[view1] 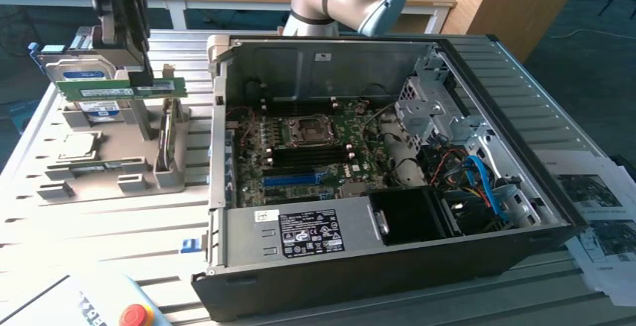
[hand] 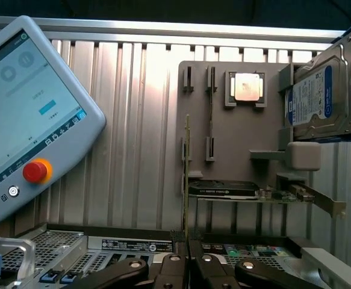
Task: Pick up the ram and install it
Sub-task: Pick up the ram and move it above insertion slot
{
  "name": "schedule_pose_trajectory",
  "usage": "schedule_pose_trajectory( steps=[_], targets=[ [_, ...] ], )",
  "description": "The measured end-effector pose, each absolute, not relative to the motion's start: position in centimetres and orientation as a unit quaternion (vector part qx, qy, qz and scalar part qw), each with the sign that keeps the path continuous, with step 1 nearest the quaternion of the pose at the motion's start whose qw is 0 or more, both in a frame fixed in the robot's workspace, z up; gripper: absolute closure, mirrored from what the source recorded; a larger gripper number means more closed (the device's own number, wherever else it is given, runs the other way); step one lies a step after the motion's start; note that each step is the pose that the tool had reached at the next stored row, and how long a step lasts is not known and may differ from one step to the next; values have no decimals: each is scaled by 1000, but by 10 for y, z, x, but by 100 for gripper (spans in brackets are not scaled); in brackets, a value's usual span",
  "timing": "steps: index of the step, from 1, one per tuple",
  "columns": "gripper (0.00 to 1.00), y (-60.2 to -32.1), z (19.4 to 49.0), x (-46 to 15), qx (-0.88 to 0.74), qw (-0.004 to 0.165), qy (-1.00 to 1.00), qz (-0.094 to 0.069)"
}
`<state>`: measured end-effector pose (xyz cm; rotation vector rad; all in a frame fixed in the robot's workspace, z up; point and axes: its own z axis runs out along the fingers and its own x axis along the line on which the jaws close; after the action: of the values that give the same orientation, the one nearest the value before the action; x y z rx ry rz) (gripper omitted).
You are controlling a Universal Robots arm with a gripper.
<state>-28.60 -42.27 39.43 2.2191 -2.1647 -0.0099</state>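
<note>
Trouble could start on the exterior view's left. The black metal claw [view1: 140, 79] is pinched narrow on the top edge of the long, thin green ram stick with a white label [view1: 107, 89]. The ram hangs in the air over the flat grey plastic tray [view1: 149, 183], near the silver hard drive with a blue label [view1: 82, 71]. It is well apart from the big open black computer box [view1: 398, 266].

I think the stick could slip or tip, because the claw grips only a thin edge. If the arm swings low, the ram could bump the hard drive or the tray's posts. Further right, inside the box, lies the large green board [view1: 318, 144] with its long blue plastic slot [view1: 293, 179]. If the ram comes down crooked or in the wrong spot, it may jam, bend or scratch the board. The box's metal wall could also catch it on the way in.

The exterior view shows the ram's flat face and the inside of the box. The wrist view looks out from the claw [hand: 186, 244]. It shows the white control tablet with a red button [hand: 35, 171] and the ram [hand: 186, 180] as a thin line, seen edge on. It also shows the square silver chip [hand: 246, 87] sitting on the tray.
</note>
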Motion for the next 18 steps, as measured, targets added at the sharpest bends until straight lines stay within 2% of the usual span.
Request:
schedule_pose_trajectory(
  steps=[18],
  targets=[
    [88, -424, 394, -269, 716, 21, -698, -3]
  ],
)
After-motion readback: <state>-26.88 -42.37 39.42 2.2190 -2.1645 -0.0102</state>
